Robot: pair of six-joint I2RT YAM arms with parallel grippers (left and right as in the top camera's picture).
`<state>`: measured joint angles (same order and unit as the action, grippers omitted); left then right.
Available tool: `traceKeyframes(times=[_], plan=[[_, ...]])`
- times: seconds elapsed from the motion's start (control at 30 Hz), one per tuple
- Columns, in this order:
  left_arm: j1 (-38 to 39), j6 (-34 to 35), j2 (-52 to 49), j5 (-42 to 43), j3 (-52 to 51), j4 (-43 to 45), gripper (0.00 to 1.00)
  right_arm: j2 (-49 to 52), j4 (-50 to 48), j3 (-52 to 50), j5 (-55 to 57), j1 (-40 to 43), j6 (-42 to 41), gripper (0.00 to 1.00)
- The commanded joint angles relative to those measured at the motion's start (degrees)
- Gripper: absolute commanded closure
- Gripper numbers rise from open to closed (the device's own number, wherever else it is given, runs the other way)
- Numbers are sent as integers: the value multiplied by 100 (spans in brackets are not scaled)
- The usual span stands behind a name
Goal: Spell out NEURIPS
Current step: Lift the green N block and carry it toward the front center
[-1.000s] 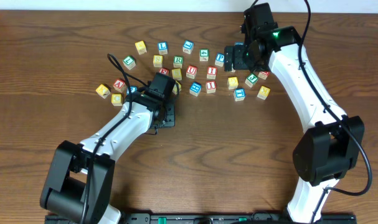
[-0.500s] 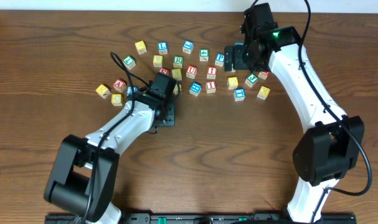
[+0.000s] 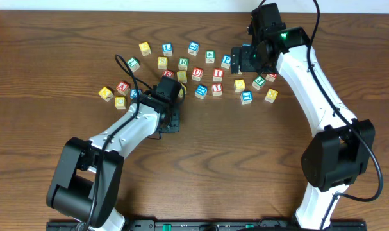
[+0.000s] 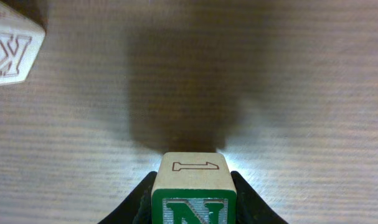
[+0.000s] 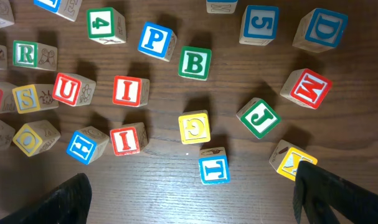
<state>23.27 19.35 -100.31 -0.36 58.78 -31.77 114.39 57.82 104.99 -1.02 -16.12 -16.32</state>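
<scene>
My left gripper (image 4: 192,194) is shut on a wooden cube with a green-framed N (image 4: 193,208), held low over bare table. In the overhead view it (image 3: 169,120) sits just below the cluster, and the N cube is hidden under it. My right gripper (image 5: 201,199) is open and empty above the right part of the cluster (image 3: 248,59). Below it lie the green R (image 5: 25,54), red U (image 5: 70,89), two red I cubes (image 5: 127,91) (image 5: 126,139), blue P (image 5: 155,39) and yellow S (image 5: 28,98). I can make out an E cube.
Other cubes lie around: green B (image 5: 195,63), blue T (image 5: 213,168), green J (image 5: 259,117), red M (image 5: 310,88), blue D (image 5: 326,29), blue H (image 5: 86,144). A K cube (image 4: 11,53) lies far left of my left gripper. Bare wood stretches in front of the cluster (image 3: 245,147).
My left arm has come down slightly with the N cube still in its gripper. The right arm and the cubes have not moved.
</scene>
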Motion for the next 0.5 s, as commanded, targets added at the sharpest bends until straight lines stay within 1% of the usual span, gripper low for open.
traceKeyframes(times=[0.0,0.2,0.27,0.4,0.47], plan=[[-153,-72,-33,-7,17,-96,68,0,7,116,68,-46,-39,1],[-428,-343,-175,125,17,-11,68,0,7,116,68,-48,-39,1],[-439,-479,-295,297,17,68,67,0,7,116,68,-48,-39,1],[-439,-505,-341,304,22,90,68,0,7,116,68,-48,-39,1],[-439,-654,-341,413,22,107,68,0,7,116,66,-50,-39,1]])
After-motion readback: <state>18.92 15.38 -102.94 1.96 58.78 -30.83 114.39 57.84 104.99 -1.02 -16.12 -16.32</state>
